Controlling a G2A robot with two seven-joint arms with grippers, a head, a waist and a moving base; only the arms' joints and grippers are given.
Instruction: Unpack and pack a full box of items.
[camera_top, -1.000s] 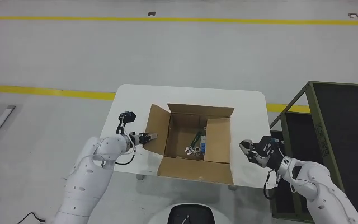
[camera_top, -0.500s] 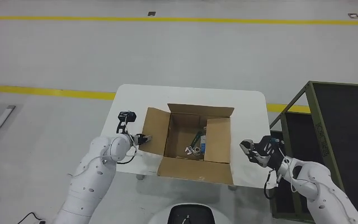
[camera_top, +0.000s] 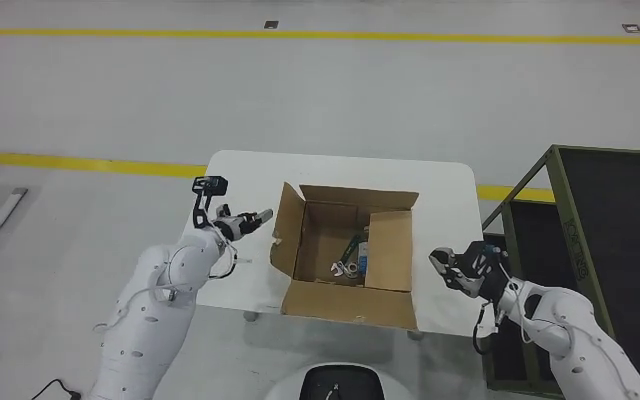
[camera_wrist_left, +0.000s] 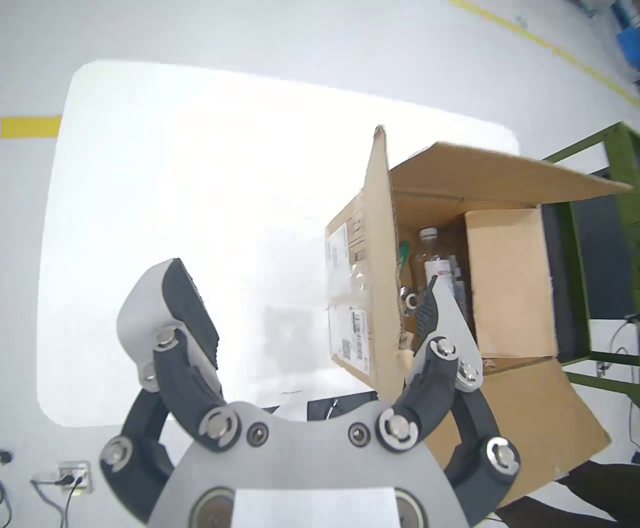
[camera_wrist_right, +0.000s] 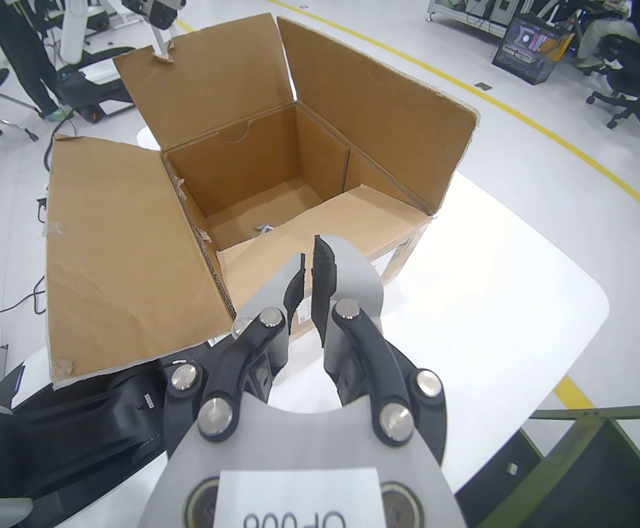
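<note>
Roughly centre: white table (camera_top: 430, 190) carrying open cardboard box (camera_top: 350, 303). Left gripper (camera_top: 262, 215) fingers apart, empty, near box's left flap. Right gripper (camera_top: 440, 262) fingers together, empty, beside box's right side. Bottle (camera_wrist_left: 429, 250) inside box.

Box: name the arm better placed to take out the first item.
Probably left. The left hand is open and close beside the box, with the bottle inside in its wrist view. The right hand is shut, out by the table's edge, and a flap folded inward covers that side.
</note>
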